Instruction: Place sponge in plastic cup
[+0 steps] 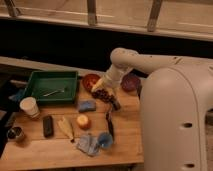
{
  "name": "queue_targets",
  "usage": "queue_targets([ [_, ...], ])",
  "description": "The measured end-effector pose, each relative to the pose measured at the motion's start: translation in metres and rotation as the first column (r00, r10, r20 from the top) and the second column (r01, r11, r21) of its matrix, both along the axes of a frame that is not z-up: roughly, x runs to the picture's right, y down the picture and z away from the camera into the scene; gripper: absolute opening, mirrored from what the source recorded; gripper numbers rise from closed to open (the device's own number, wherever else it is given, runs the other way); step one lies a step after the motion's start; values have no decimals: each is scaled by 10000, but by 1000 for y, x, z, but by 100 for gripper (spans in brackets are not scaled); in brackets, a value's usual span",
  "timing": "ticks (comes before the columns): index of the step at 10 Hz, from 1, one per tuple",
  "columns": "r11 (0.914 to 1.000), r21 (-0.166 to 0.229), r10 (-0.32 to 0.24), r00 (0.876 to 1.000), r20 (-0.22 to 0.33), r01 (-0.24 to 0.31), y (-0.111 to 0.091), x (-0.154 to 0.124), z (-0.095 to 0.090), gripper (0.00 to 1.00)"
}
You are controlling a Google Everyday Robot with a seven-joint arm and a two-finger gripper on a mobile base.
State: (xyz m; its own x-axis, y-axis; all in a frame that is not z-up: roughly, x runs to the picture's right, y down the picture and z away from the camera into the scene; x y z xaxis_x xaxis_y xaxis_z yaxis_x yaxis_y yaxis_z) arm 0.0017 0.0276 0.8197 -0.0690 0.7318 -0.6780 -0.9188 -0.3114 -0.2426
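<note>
Camera view: the blue sponge lies flat on the wooden table, just off the lower right corner of the green tray and in front of the red bowl. The gripper hangs low over the table beside that bowl, above and slightly right of the sponge. It is apparently lined up for a pick, but contact with the sponge is not evident. Whether the gripper is released or clenched I cannot tell, since its tip merges with dark clutter beneath it. The white cup, likely the plastic cup meant, stands upright at the table's left edge, well apart from the sponge. That leaves a carry across the tray side. A bluish round object near the crumpled cloth could be another cup on its side; its form is unclear. The robot's pale body hides the table's right end
</note>
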Motion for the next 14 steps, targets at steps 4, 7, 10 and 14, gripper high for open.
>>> queue_targets([
  [4, 9991, -404, 116, 9980, 627, -91, 26, -35, 34, 80],
  [7, 9996, 267, 53, 9936, 1129, -84, 23, -76, 35, 80],
  [10, 9859, 1608, 318, 9952, 929, -466, 12, -86, 22, 80],
  [14, 9832, 1715, 451, 9940, 997, -618, 12, -90, 20, 80],
])
